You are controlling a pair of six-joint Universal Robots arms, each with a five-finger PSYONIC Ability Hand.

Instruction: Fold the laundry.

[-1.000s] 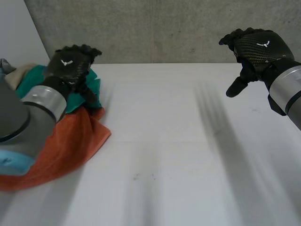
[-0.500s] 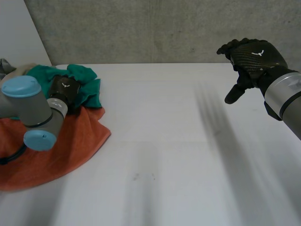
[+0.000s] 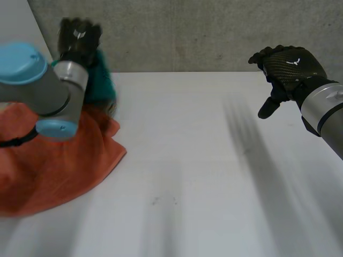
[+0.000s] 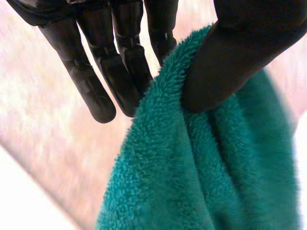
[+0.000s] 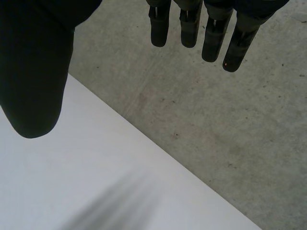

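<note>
Your worktop (image 3: 203, 160) is a plain white surface that runs back to a grey concrete wall (image 3: 187, 32) on the far side. One thing lies directly on it: an orange towel (image 3: 59, 160), rumpled in a loose heap at the near left. The towel's right edge bulges toward the middle of the worktop and ends in a soft rounded corner. You can also make out a few small dark specks (image 3: 155, 201) on the surface, near the middle.
</note>
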